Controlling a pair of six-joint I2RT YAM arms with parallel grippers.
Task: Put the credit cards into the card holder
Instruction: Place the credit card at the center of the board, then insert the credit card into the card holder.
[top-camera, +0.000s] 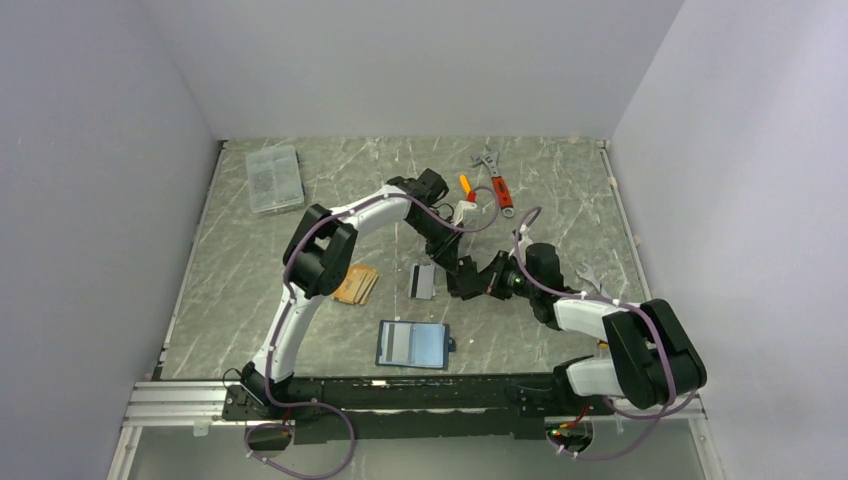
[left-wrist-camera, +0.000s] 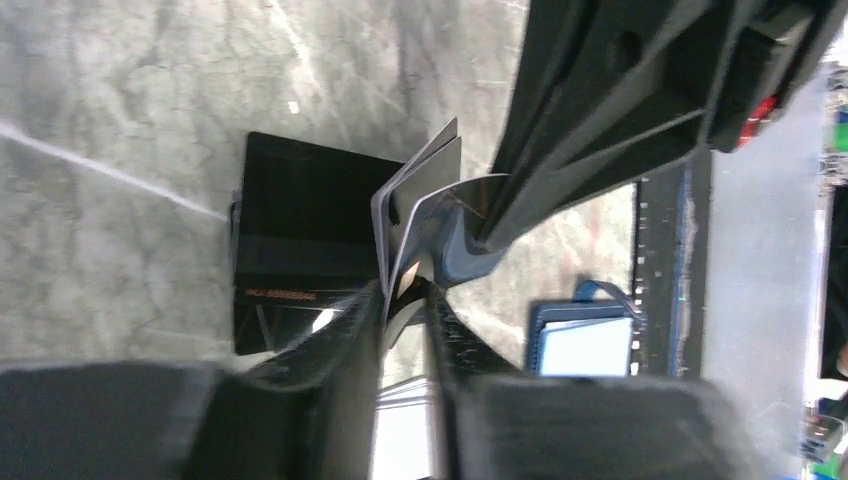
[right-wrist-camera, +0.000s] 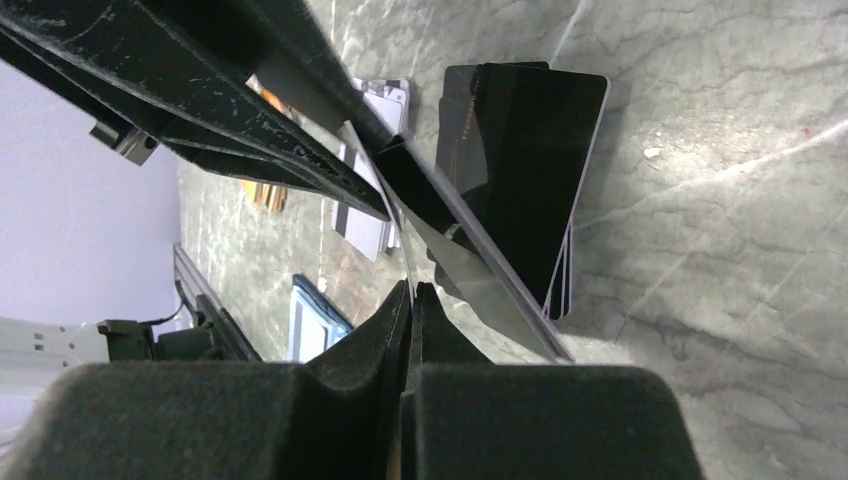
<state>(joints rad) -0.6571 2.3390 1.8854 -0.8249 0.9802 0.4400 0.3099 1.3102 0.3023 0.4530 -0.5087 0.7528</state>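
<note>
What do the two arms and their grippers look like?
The left arm and right arm have white links, bulky black joints and purple cables looped alongside. The left gripper and right gripper are black, tapered and scuffed.

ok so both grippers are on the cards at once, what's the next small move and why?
Probably the right gripper should draw its card sideways out of the fan. Its jaws are shut on one card edge, while the left gripper pinches the fanned cards above the black cards on the table. The card holder lies open near the arms' bases.
</note>
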